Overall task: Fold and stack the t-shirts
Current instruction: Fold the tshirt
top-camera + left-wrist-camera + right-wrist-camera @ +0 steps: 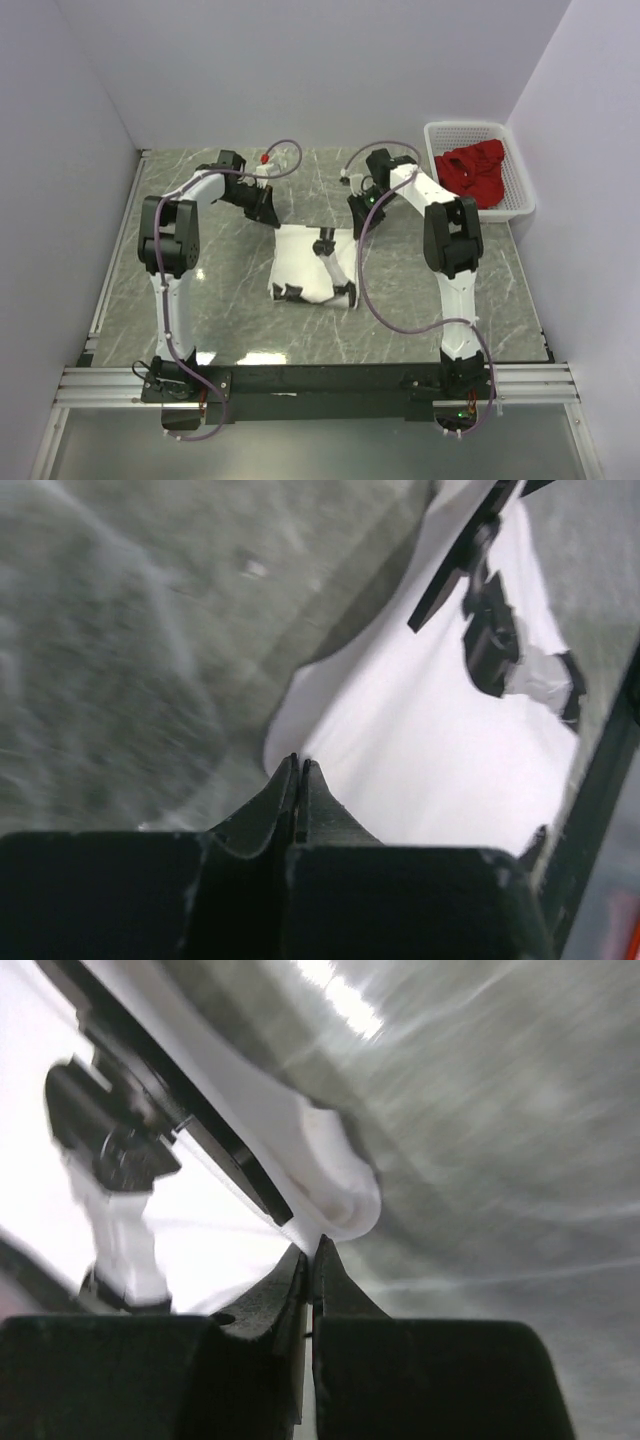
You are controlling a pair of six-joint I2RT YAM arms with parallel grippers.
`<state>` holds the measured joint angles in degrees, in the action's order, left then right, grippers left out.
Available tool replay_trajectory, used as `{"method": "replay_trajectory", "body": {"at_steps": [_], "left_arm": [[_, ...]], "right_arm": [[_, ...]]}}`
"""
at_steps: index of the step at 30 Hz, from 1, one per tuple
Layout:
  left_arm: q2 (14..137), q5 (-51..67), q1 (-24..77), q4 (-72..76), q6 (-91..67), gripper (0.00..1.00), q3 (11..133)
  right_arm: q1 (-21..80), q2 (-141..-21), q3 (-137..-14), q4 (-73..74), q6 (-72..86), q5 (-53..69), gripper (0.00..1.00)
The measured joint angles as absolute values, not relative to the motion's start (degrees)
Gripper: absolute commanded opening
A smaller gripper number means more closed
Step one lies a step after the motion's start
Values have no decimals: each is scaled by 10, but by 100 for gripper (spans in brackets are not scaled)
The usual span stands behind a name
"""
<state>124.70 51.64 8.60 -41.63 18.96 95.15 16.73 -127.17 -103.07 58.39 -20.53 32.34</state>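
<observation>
- My left claw (pixel 298 768) is shut tight, jaws meeting with no gap. The edge of the white t-shirt (pixel 430 780) comes right up to the tips, so I read it as a thin pinch on the cloth.
- My right claw (pixel 315 1252) is shut as well. The wrist view shows a rolled fold of the same white cloth caught between its tips, a surer bite than the left one.
- From above, the left claw sits at the shirt's far-left corner and the right claw at its far-right corner. Each arm has the corner on its own side, and neither reaches across.
- The held far edge runs left to right between the two claws. The rest of the shirt lies flat on the table (pixel 200 190), spreading from the claws back toward the arm bases.
- That is the relation I'd steer by: the body of the shirt is on the near side of both claws. I judge that a fold means lifting this edge and carrying it toward me over the cloth, both claws level so the edge stays straight.
- My worry is the slim left pinch slipping on the lift.
- The red t-shirt (pixel 472 170) lies crumpled in the white basket (pixel 522 205) at the far right, well apart and nearer the right arm.
</observation>
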Motion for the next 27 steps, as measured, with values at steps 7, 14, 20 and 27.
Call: {"method": "replay_trajectory", "body": {"at_steps": [7, 14, 20, 27], "left_arm": [[1322, 450, 82, -387, 154, 47, 1035], [1142, 419, 62, -370, 170, 92, 924], [813, 389, 63, -288, 184, 99, 789], [612, 433, 68, -150, 34, 99, 641]], "right_arm": [[165, -1329, -1119, 553, -173, 257, 51], [147, -1248, -1102, 576, -177, 271, 82], [140, -977, -960, 530, -145, 337, 87], [146, -799, -801, 356, 9, 476, 89]]}}
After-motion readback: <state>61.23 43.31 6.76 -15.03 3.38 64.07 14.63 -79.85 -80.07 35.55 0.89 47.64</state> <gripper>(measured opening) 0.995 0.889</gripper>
